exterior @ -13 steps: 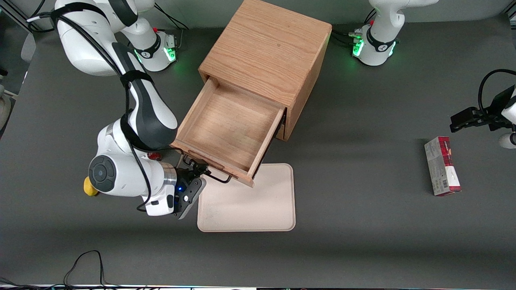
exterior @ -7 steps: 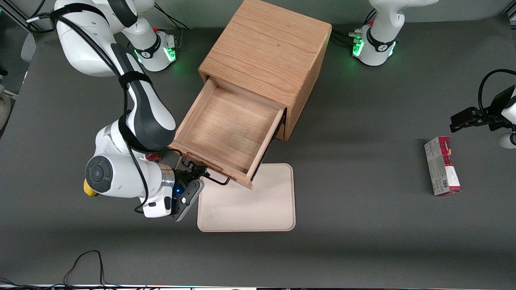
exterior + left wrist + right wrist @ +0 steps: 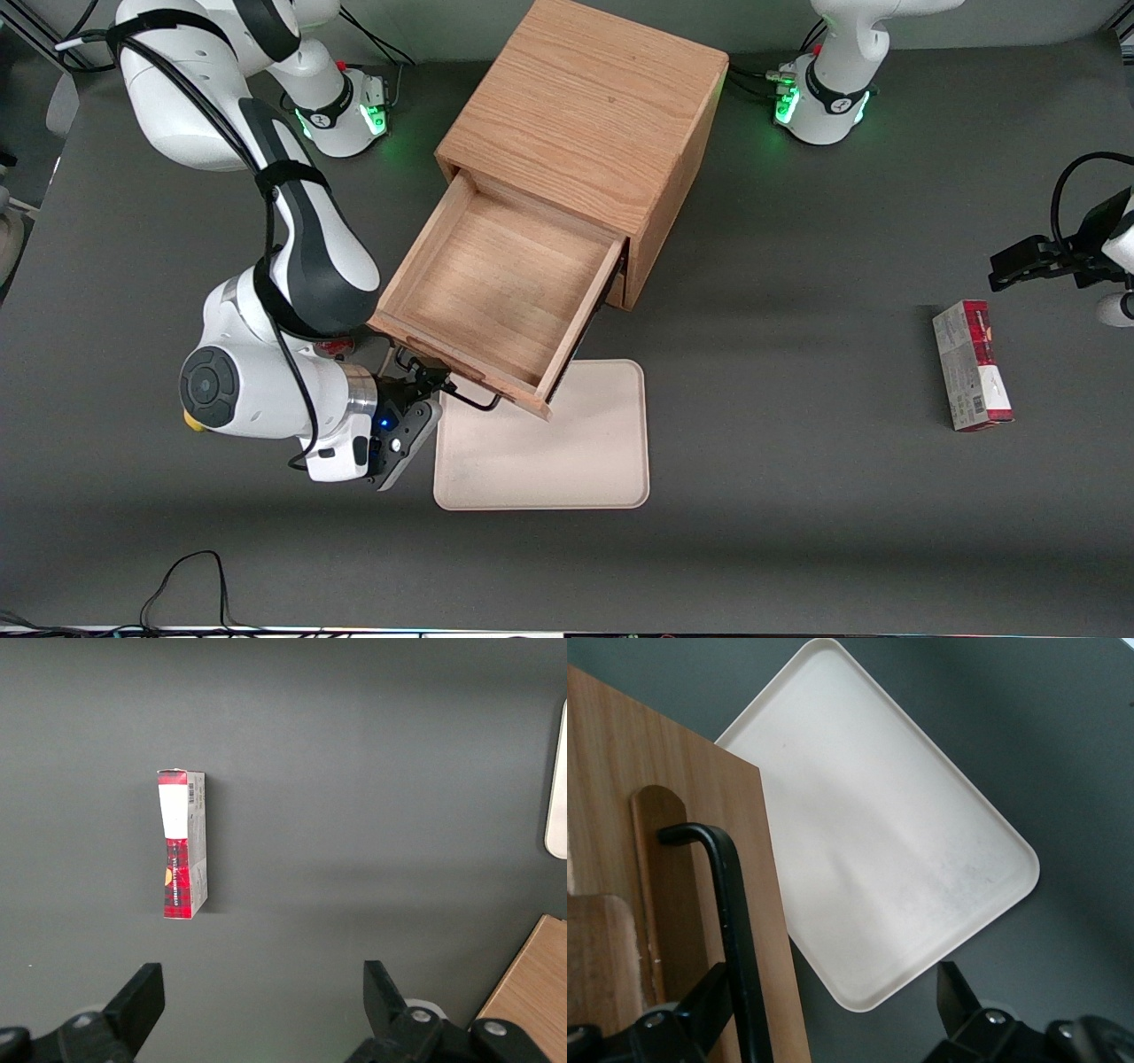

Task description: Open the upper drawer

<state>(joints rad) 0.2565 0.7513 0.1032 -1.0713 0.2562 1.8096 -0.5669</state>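
The oak cabinet point(image 3: 585, 106) stands mid-table with its upper drawer point(image 3: 505, 283) pulled far out, showing a bare wooden floor inside. The thin black wire handle point(image 3: 468, 400) on the drawer front point(image 3: 673, 815) points toward the front camera. My right gripper point(image 3: 423, 377) is at that handle, at the end nearer the working arm's base. In the right wrist view the gripper point(image 3: 833, 992) is open, and the handle point(image 3: 731, 912) runs between the fingers, close against one finger point(image 3: 709, 997).
A beige tray point(image 3: 549, 443) lies on the table partly under the drawer front, nearer the camera; it also shows as the tray point(image 3: 877, 833). A red and white box point(image 3: 970, 363) lies toward the parked arm's end. A yellow object point(image 3: 189, 419) peeks out under my arm.
The drawer has slid a little farther out of the cabinet, and my gripper and wrist have moved with its handle, away from the cabinet.
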